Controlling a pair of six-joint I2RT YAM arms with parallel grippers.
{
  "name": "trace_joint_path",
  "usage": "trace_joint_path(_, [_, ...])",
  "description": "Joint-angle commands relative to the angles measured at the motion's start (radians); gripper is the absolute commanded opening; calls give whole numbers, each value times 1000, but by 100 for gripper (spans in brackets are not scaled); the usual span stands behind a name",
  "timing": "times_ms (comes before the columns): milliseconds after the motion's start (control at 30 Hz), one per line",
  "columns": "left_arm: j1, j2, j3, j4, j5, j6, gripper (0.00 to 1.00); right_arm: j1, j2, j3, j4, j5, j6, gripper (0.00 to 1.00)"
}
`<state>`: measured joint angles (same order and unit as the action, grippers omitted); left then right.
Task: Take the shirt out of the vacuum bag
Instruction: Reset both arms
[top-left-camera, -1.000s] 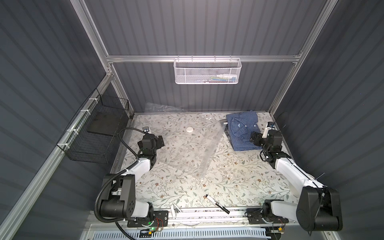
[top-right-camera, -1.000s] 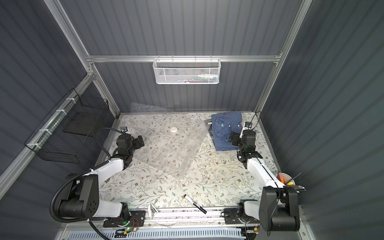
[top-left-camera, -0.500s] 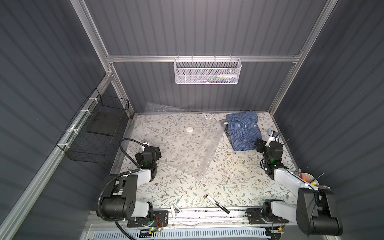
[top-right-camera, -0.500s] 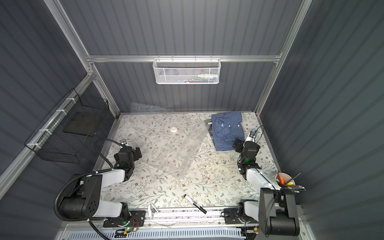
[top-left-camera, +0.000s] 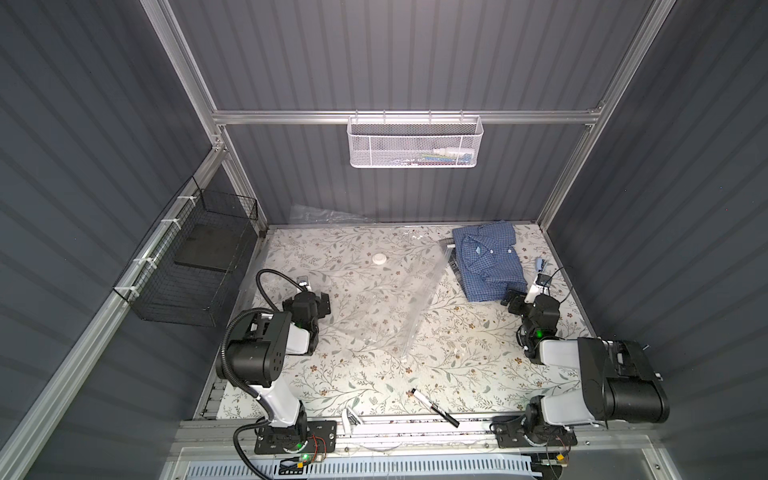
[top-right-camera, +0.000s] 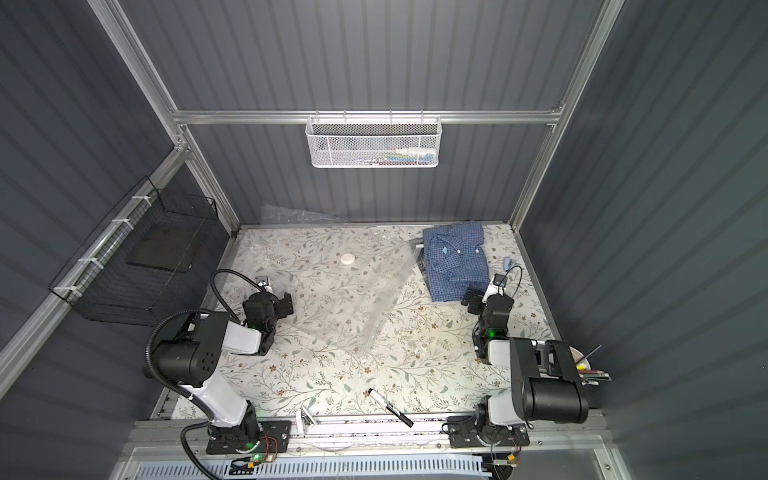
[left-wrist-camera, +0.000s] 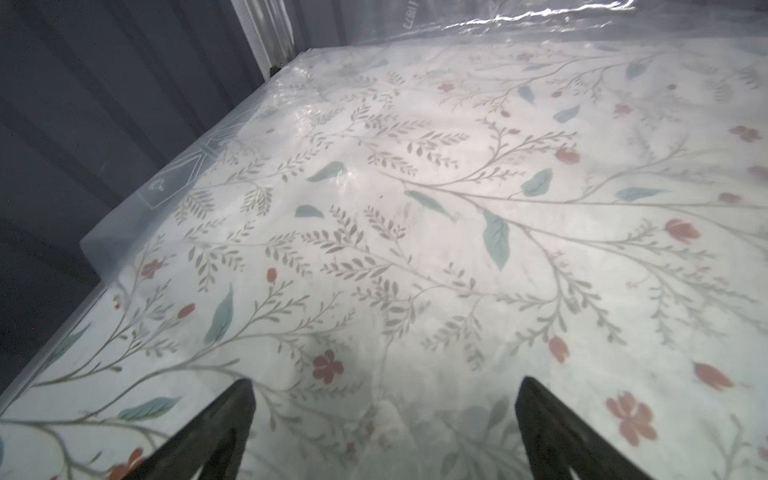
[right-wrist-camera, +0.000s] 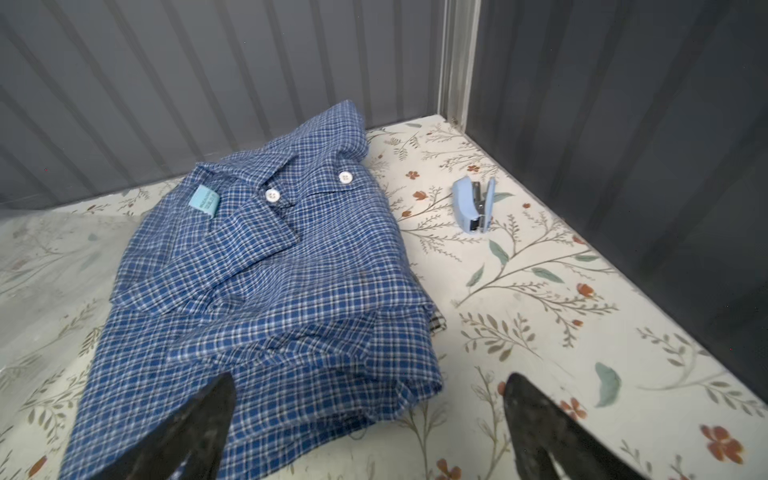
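Where walls (top-left-camera: 415, 62) meet floral tabletop (top-left-camera: 457, 361), bag (top-left-camera: 370, 299) seemingly empty

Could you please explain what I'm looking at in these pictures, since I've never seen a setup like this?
These show two robot arms at a flowered table, each ending in a two-fingered gripper. The top views come from two overhead cameras; the remaining two pictures come from cameras on the arms' wrists, looking past the dark fingers. The left gripper and right gripper are open and hold nothing. On the table lie a flat clear vacuum bag with a white valve cap, a folded blue checked shirt outside it, a small blue stapler near the shirt, and a black marker at the near edge.
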<state>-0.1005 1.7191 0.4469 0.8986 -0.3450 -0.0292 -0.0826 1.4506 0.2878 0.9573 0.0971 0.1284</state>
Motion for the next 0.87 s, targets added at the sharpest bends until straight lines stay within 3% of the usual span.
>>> trace_joint_path(0, [10,-7,23,8,55,25,99,-6,4,6,67,-59,-21,99])
trace_joint_path(600, [10,-3,19,21,52,25,99,-3,8,11,71,-58,-25,99])
trace_joint_path(700, [10,-3,19,20,51,24,99,3,17,60,-11,-149,-71,99])
trace_joint_path(833, [10,-3,19,20,52,25,99,4,10,31,34,-148,-69,99])
